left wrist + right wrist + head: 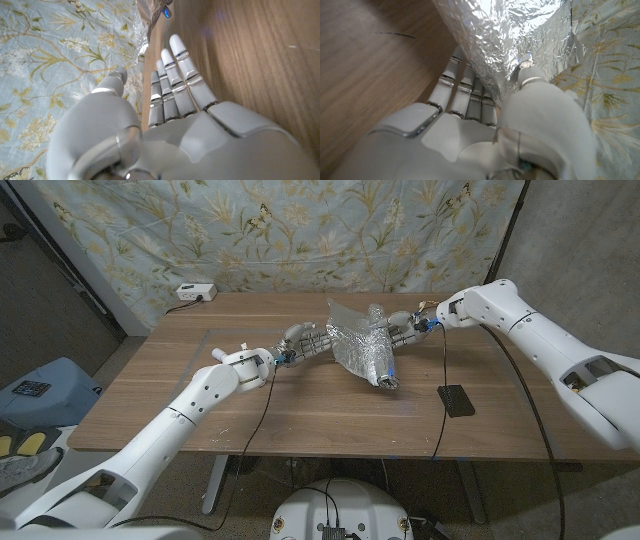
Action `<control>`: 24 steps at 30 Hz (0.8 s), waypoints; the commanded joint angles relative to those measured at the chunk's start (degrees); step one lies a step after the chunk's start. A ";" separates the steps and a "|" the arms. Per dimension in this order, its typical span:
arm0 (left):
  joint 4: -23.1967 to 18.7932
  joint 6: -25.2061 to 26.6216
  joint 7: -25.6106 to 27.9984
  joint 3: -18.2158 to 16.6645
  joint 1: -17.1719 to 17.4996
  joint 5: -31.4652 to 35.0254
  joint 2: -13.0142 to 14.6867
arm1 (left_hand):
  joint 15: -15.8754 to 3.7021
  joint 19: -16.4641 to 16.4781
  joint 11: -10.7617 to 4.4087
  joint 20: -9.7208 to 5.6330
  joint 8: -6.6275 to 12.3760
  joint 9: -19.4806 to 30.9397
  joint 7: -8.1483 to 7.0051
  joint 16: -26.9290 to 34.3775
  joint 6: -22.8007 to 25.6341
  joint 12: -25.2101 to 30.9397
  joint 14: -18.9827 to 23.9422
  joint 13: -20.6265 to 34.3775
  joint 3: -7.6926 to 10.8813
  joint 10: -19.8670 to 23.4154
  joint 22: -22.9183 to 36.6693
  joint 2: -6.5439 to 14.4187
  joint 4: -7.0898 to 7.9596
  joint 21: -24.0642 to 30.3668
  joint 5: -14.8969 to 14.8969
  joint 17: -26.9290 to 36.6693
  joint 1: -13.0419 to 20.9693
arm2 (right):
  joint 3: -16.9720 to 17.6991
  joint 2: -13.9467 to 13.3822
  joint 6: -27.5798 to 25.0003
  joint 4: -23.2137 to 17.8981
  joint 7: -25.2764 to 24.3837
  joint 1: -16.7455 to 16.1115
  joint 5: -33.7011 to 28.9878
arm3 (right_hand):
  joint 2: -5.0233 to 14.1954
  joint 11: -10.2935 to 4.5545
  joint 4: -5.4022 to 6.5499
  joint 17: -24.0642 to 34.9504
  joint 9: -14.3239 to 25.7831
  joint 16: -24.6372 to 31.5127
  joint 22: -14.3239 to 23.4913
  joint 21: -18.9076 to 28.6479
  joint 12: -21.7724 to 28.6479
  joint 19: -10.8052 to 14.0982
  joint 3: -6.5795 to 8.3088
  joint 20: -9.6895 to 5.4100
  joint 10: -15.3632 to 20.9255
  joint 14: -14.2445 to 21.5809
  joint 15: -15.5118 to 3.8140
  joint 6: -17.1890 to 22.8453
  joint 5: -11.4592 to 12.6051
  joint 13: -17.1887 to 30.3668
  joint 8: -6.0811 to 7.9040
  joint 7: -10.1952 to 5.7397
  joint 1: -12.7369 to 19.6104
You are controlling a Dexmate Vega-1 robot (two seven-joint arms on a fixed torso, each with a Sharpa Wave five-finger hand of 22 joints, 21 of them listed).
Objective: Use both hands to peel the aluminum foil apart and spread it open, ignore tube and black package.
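Observation:
The crumpled aluminum foil is held up above the wooden table, right of the middle. A dark tip pokes out at its near end. My right hand is at the foil's right side. In the right wrist view the foil runs between that hand's thumb and fingers, pinched there. My left hand reaches toward the foil's left edge. In the left wrist view its fingers are straight and hold nothing, with the foil's edge just beyond the fingertips.
A flat black package lies near the table's right front, close to a cable hanging from my right arm. A white power strip sits at the back left edge. A floral cloth hangs behind the table.

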 commanded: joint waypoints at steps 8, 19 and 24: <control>1.34 10.18 -2.94 1.81 -7.68 -2.35 2.15 | 1.38 -0.81 1.51 1.12 -0.05 -0.36 1.17 -0.79 -3.74 -1.69 -1.61 0.34 -0.23 -2.50 0.01 -0.12 -0.37 -0.42 -0.44 -0.37 -1.60 | -0.88 -0.98 -0.16 -3.92 -0.91 0.08 -0.88 | 0.68 -0.09 1.22 0.54 0.11 -0.04 -0.03 0.39 0.08 0.57 2.34 -0.09 0.45 1.02 -0.52 0.04 0.27 1.80 0.11 0.82 0.35; 2.93 14.59 -2.52 3.30 -11.47 -2.34 1.36 | 0.46 -0.02 1.32 0.73 0.71 -0.72 1.39 -0.07 -3.43 -1.33 -0.01 0.61 0.75 -0.92 -0.01 0.14 -1.88 -0.20 -0.07 -0.15 -0.33 | -0.68 -0.60 0.16 -4.55 -1.27 -0.18 -0.46 | 0.68 -0.15 1.15 0.78 0.13 -0.13 -0.03 0.35 0.09 0.62 2.41 -0.09 0.70 1.15 -0.49 0.09 0.26 1.76 0.15 0.81 0.30; 4.61 16.37 -3.16 4.28 -13.09 -2.36 0.37 | 0.12 0.50 1.01 0.43 1.01 -0.86 1.43 0.32 -2.67 -1.01 0.73 0.76 1.04 -0.29 0.00 0.05 -2.57 -0.01 0.08 0.06 0.56 | -0.64 -0.54 -0.09 -5.07 -1.40 -0.22 -0.16 | 0.72 -0.20 1.06 0.87 0.15 -0.22 -0.03 0.34 0.08 0.65 2.51 -0.15 0.60 1.15 -0.44 0.13 0.27 1.86 0.18 0.80 0.39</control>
